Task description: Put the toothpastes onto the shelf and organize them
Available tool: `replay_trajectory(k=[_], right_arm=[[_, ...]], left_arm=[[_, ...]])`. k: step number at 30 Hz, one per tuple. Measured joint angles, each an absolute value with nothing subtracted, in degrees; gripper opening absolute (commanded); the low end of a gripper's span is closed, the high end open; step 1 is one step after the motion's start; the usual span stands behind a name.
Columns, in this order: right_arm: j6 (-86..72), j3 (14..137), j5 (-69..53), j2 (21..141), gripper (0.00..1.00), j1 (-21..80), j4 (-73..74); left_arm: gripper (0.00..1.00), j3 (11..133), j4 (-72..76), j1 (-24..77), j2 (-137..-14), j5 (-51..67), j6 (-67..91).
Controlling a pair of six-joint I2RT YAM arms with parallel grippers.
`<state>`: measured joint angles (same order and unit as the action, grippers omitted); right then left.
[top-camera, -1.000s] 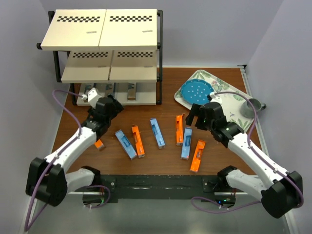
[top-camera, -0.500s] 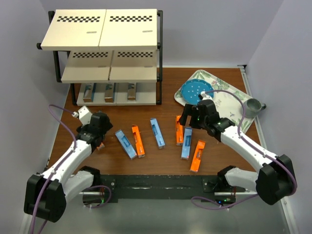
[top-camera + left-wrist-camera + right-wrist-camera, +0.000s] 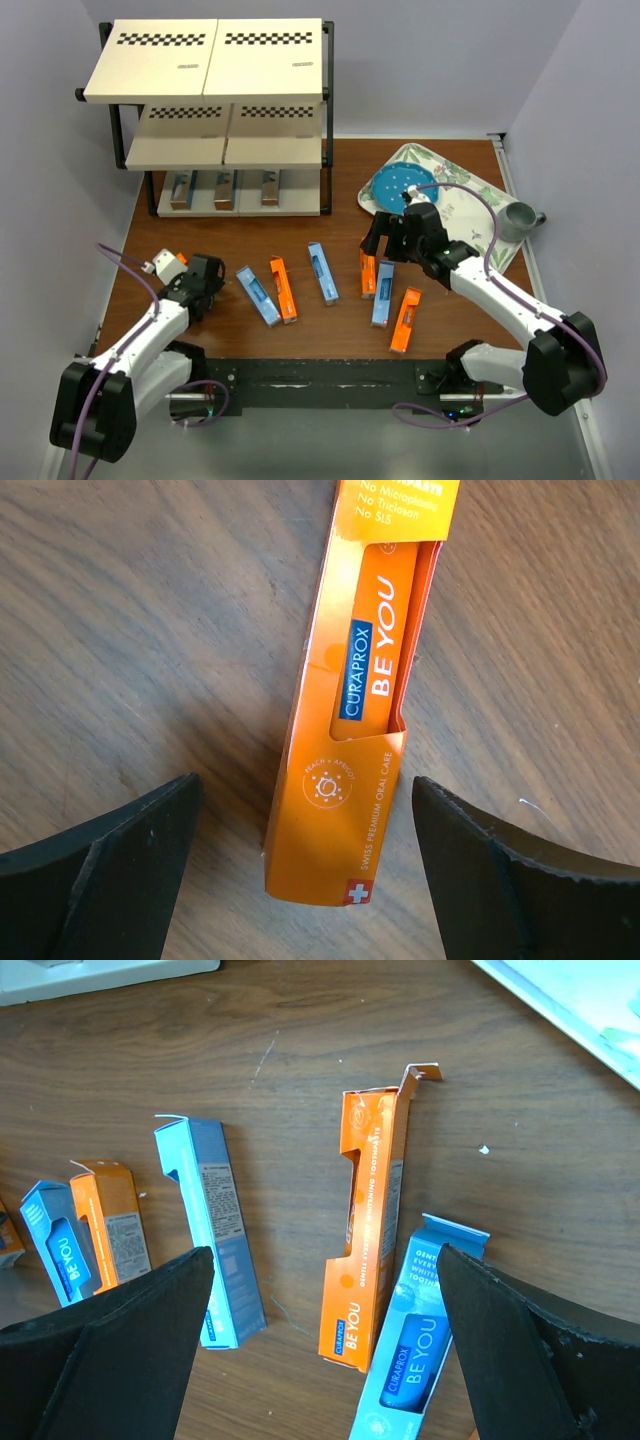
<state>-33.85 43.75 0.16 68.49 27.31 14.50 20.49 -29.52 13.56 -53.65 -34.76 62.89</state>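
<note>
The shelf (image 3: 205, 60) stands at the back left, with three toothpastes (image 3: 222, 190) lined up on its bottom tier. Several more cartons lie on the table: blue (image 3: 257, 295), orange (image 3: 284, 290), blue (image 3: 322, 272), orange (image 3: 368, 267), blue (image 3: 383, 295), orange (image 3: 405, 320). My left gripper (image 3: 200, 290) is open low over an orange carton (image 3: 350, 730), whose near end lies between its fingers (image 3: 110, 880) without touching them. My right gripper (image 3: 378, 248) hangs open above an orange carton (image 3: 365, 1250) and a blue carton (image 3: 415, 1360).
A floral tray (image 3: 470, 205) holding a blue plate (image 3: 400, 185) sits at the back right, and a grey cup (image 3: 518, 218) stands by its right edge. The shelf's black frame rises beside the left wall.
My left arm has drawn back from the shelf's bottom tier to the near left and come down over an orange carton. My right gripper has shifted left over the middle cartons.
</note>
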Motion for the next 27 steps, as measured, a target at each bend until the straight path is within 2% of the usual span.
replay_trajectory(k=[2, 9, 15, 21, 27], right_arm=[[-33.87, 43.53, 0.16, 68.47, 0.98, 27.31, 14.35], [-34.0, 42.78, -0.47, 68.47, 0.98, 27.31, 13.69], [-34.0, 42.76, -0.97, 68.47, 0.98, 27.44, 13.61], [-34.0, 42.76, -1.02, 68.47, 0.98, 28.12, 12.91], [-34.0, 42.76, -1.02, 68.47, 0.98, 28.25, 12.84]], left_arm=[[0.84, 20.34, -29.23, 13.54, -53.6, -34.76, 62.96], [0.56, 19.55, -26.09, 13.52, -54.11, -34.61, 62.06], [0.43, 19.66, -24.88, 13.5, -54.89, -33.76, 61.71], [0.34, 22.52, -29.61, 13.52, -53.04, -32.49, 60.18], [0.33, 28.91, -34.06, 13.52, -49.76, -32.69, 57.06]])
